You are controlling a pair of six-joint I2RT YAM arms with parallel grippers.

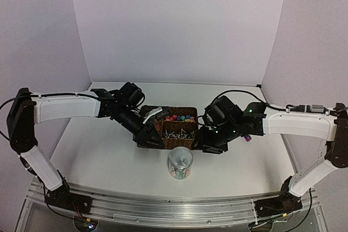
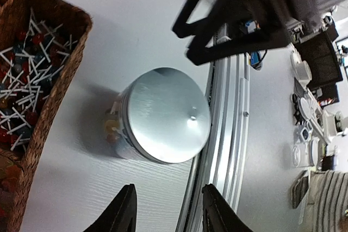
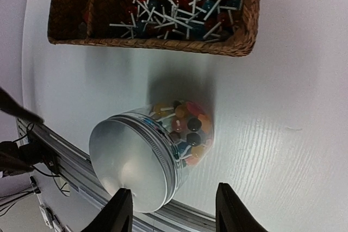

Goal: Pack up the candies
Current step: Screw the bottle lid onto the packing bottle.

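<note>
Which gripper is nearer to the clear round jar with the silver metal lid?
Right, narrowly. The right gripper hovers just beside the jar, at its right; the left gripper sits slightly farther off, at its left.

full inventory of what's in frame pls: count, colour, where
basket: one, brown wicker, mid-table, split into compartments
lollipops: many, white sticks, mixed-colour heads, basket's near compartment
candies: many, mixed colours, basket's far compartment
jar: one, clear with silver lid on, in front of basket, mixed-colour sweets inside
magenta object: one, beside right arm, too small to identify
table: one, white
rail: one, aluminium, table's near edge
left gripper: black, open, empty, at basket's left end
right gripper: black, open, empty, at basket's right end
</note>
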